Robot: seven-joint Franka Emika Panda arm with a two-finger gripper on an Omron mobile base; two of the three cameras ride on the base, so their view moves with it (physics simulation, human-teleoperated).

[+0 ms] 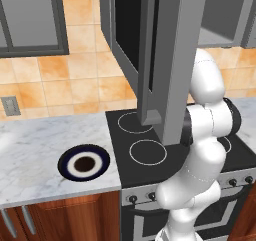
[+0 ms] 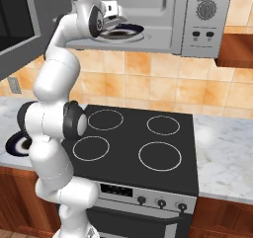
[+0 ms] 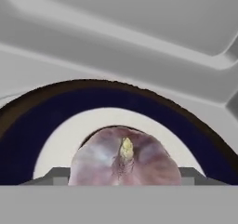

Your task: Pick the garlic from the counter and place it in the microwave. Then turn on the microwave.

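The garlic (image 3: 123, 155), a pinkish bulb with a pale tip, sits between my gripper's (image 3: 123, 175) two fingertips, and both tips press on its sides. It hangs just over a dark-blue plate with a white ring (image 3: 46, 121) inside the microwave (image 2: 163, 10). Whether it rests on that plate I cannot tell. In the right base view my arm reaches up and the gripper (image 2: 117, 22) is inside the microwave's open mouth, above the plate (image 2: 129, 32). The microwave door (image 1: 172, 60) stands swung open over the stove.
The black four-ring stovetop (image 2: 133, 143) lies under the microwave. Another blue plate (image 1: 84, 163) sits on the marble counter (image 1: 30, 155) left of the stove. The microwave's control panel with a dial (image 2: 206, 8) is on its right side. Glass-fronted wall cabinet (image 1: 30, 20) at upper left.
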